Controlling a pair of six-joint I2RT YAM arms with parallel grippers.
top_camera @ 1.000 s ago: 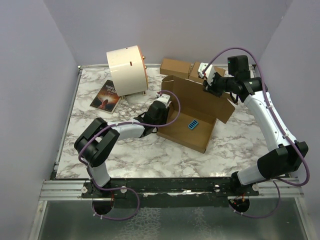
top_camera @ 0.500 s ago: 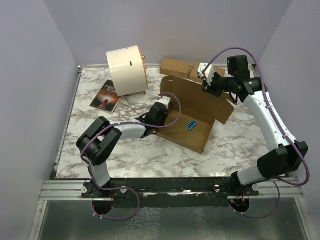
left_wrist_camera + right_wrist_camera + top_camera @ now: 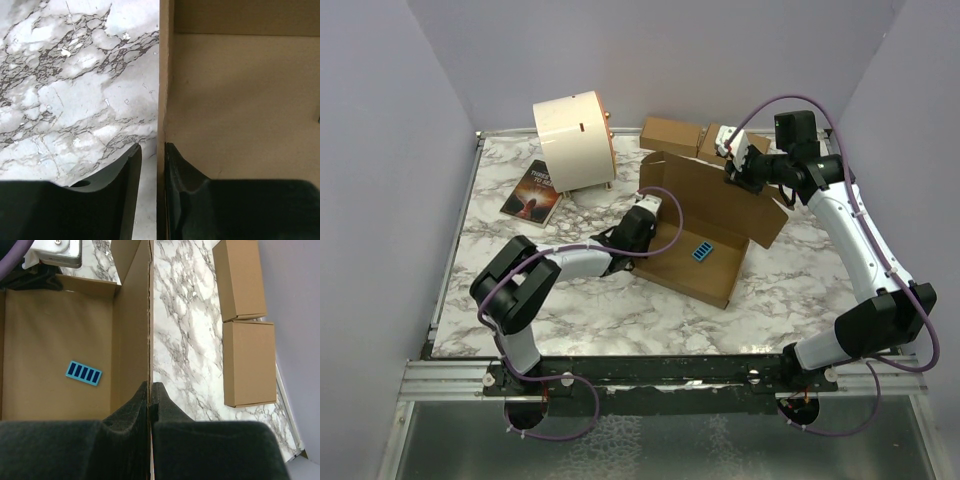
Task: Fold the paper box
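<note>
**A:** Where did the paper box (image 3: 692,268) sit?

**B:** Open on the marble table (image 3: 620,300), right of the middle. Its tray floor lay flat, with a blue label (image 3: 704,249) on it.

**A:** And the left gripper (image 3: 151,150)?

**B:** Low at the box's left side wall, one finger outside and one inside. The jaws stood apart. The inner finger lay against the cardboard, and a slit of table showed between the outer finger and the wall.

**A:** The right gripper (image 3: 150,386)?

**B:** Farther back, pinched tight on the top edge of the upright rear panel.

**A:** Behind that?

**B:** Two small brown boxes (image 3: 249,362) side by side near the back wall. A cream drum (image 3: 572,140) stood to their left, with a book (image 3: 532,190) beside it.
</note>
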